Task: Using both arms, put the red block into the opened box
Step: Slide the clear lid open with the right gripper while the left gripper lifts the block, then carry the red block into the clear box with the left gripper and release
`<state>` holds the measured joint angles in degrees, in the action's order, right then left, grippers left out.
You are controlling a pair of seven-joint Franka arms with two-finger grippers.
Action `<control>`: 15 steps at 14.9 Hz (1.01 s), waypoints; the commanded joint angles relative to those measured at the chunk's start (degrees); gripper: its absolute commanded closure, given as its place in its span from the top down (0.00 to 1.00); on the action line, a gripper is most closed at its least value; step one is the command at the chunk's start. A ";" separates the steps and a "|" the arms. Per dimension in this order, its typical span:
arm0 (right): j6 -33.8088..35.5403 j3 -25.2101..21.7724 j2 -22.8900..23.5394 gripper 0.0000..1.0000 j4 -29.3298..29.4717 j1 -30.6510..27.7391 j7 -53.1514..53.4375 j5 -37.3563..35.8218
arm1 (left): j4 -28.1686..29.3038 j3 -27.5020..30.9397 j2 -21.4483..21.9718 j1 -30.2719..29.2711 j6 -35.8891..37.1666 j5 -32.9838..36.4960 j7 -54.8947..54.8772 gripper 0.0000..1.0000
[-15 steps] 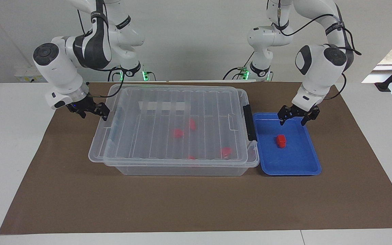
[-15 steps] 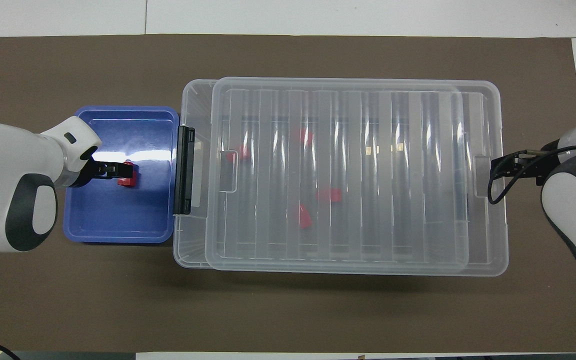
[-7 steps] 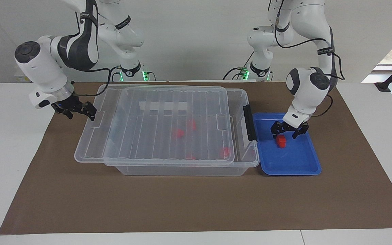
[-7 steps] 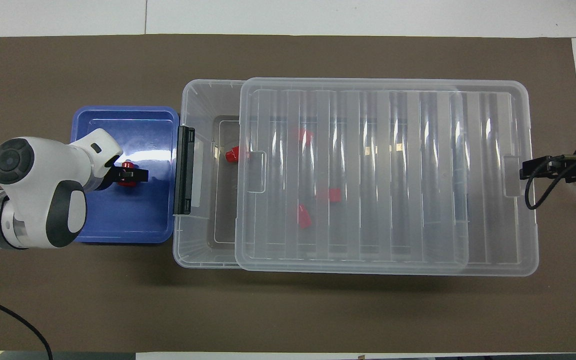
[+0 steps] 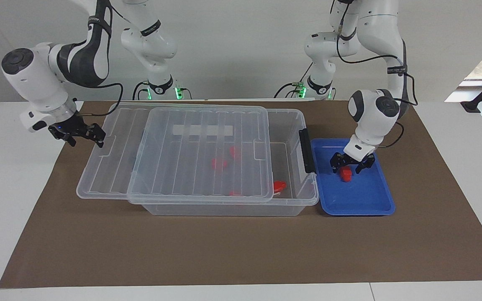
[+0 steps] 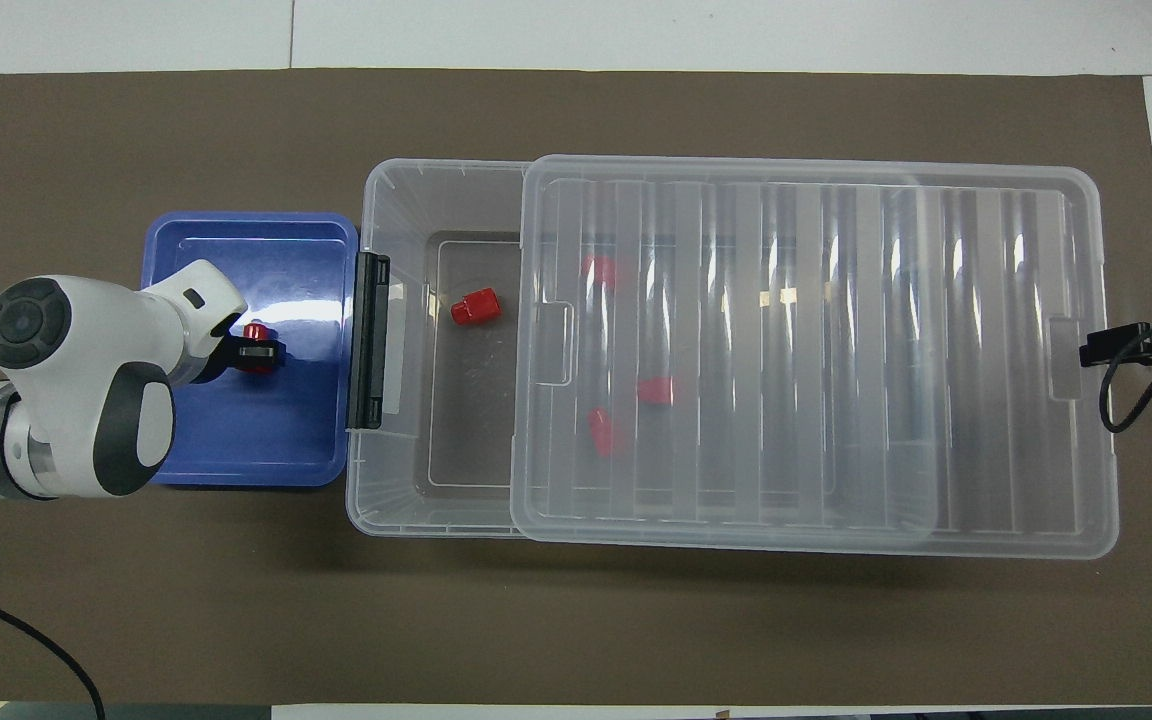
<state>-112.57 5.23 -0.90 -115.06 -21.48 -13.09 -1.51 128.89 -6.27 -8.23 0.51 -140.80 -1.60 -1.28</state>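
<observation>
The red block (image 5: pixel 347 172) sits in the blue tray (image 5: pixel 362 200), beside the box at the left arm's end of the table. My left gripper (image 5: pixel 347 168) is down over it, its fingers closing on the block's two sides; from above the block (image 6: pixel 254 331) peeks out by the left gripper (image 6: pixel 258 350). The clear box (image 5: pixel 295 202) has its ribbed lid (image 5: pixel 199 154) slid toward the right arm's end, so the end by the black latch (image 5: pixel 306 150) is uncovered. My right gripper (image 5: pixel 83 134) stands open at the lid's end rim.
Several red pieces lie in the box (image 6: pixel 391 200). One (image 6: pixel 476 306) lies in the uncovered part; the others show through the lid (image 6: pixel 816 350). The lid overhangs the box at the right arm's end. Brown mat (image 5: pixel 241 251) covers the table.
The right gripper moved toward the right arm's end and the lid slid with it, uncovering more of the box. The left gripper came down over the red block and is closing on it.
</observation>
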 commanded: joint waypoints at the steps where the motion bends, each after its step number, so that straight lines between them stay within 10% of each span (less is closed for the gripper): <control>1: -1.42 0.40 -0.94 1.00 -1.40 -1.72 -2.63 -1.21 | 1.27 0.30 2.16 0.19 1.75 -0.07 0.14 0.00; 15: -1.61 0.49 -0.59 1.00 0.17 -4.10 -7.74 -1.48 | -15.87 -2.95 13.32 9.13 29.27 -0.07 17.07 0.00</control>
<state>-114.23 5.23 -0.90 -115.10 -25.35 -20.19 -2.10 113.39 -8.72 5.77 5.40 -111.94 -1.62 8.98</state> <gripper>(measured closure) 0.000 0.656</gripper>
